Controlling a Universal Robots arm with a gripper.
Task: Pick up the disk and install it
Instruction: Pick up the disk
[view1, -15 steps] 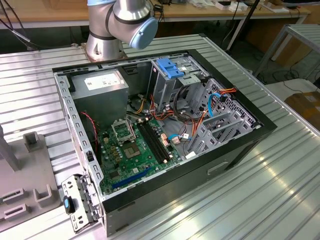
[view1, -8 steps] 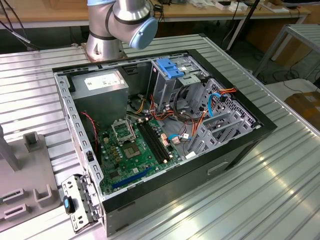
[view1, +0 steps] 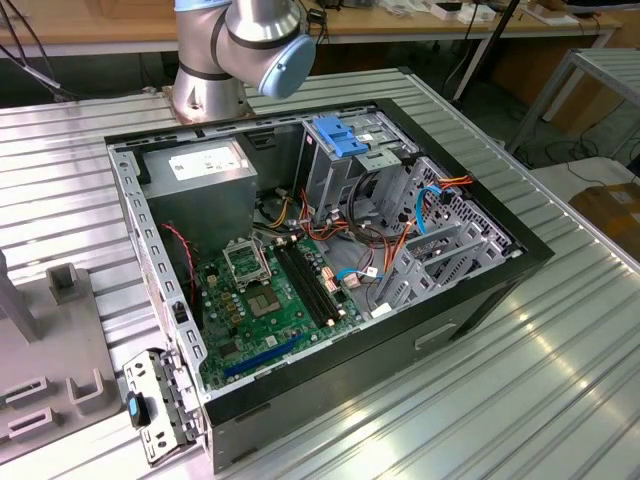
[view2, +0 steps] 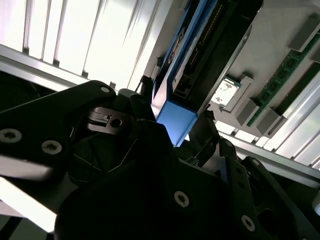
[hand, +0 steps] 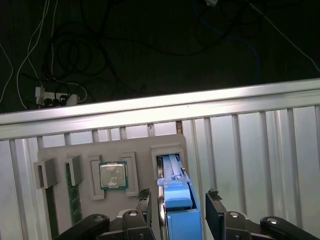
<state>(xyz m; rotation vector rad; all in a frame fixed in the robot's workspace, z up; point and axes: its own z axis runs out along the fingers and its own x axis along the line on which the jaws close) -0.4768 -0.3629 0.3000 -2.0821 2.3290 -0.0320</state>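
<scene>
The ribbed metal table (view1: 560, 380) carries an open computer case (view1: 470, 310), shown in the exterior view with its side panel off. The arm (view1: 245, 40) stands on its base at the case's 11 o'clock. Its blue-capped joint sits at the 12 o'clock edge of that view, and the upper links run out of frame there.

In the first wrist view the wrist points down over a grey fixture tray (hand: 140, 150) that lies near the table's edge rail. The disk (hand: 180, 215) stands on edge in one slot of this tray with its blue rail uppermost. The second wrist view shows the disk (view2: 175, 117) rising from the tray (view2: 280, 35) directly in front of the gripper body.

The gripper (hand: 179, 194) straddles the disk. Its fingers (hand: 143, 200) are spread, one to each flat side, with a thin gap showing on both sides. The disk is not clamped.

A processor chip (hand: 113, 175) lies flat in the neighbouring recess. Green memory sticks (hand: 72, 195) lie in the slots beyond it.
</scene>
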